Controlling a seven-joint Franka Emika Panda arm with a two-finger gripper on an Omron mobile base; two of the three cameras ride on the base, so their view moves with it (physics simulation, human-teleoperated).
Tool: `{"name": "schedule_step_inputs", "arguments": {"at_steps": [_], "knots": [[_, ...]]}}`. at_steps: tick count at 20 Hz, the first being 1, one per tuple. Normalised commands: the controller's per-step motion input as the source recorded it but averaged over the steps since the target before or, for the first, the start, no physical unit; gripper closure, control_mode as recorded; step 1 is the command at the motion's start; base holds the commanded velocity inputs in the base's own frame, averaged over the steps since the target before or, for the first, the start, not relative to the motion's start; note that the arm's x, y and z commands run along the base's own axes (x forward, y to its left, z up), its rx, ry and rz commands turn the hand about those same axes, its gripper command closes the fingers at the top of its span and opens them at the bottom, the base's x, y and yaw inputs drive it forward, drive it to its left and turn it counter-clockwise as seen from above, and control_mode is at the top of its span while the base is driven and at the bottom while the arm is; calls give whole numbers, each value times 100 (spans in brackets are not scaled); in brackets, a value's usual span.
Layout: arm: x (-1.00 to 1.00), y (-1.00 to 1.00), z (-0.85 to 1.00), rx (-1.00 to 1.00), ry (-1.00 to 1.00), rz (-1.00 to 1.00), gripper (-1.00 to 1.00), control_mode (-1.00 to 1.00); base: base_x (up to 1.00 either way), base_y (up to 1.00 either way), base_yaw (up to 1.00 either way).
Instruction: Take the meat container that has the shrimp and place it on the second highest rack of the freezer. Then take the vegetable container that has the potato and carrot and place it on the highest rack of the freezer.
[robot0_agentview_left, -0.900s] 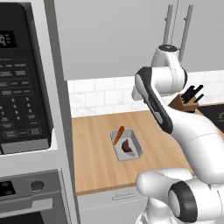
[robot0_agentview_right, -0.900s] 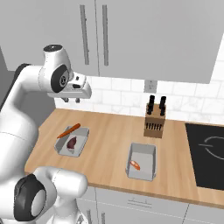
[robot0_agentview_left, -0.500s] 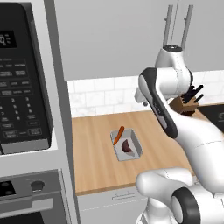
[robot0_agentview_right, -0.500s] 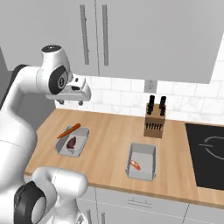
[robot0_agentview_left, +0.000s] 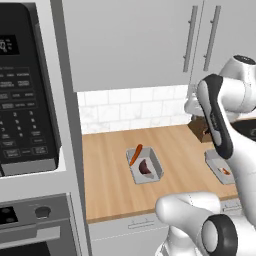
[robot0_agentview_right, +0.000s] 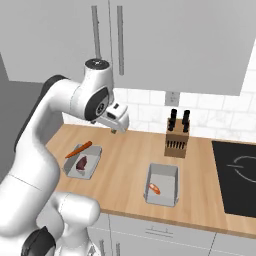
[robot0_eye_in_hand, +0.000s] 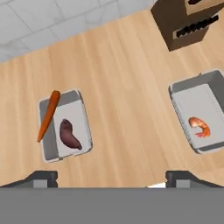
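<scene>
Gripper spread wide, empty, high above counter between shrimp tray and carrot tray.

The wooden counter is showing pale tan grain. On it, left of the dark brown knife block, a grey tray is holding an orange carrot and a reddish-brown potato. Below the block, another grey tray is carrying a pink-orange shrimp.
</scene>
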Motion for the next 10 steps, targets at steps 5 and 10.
{"name": "schedule_step_inputs", "arguments": {"at_steps": [5, 10], "knots": [[-36, -77, -3, 32, 1, -38, -100, -100, 0, 0, 0], [-10, -61, -17, 30, 6, -38, -100, -100, 0, 0, 0]]}}
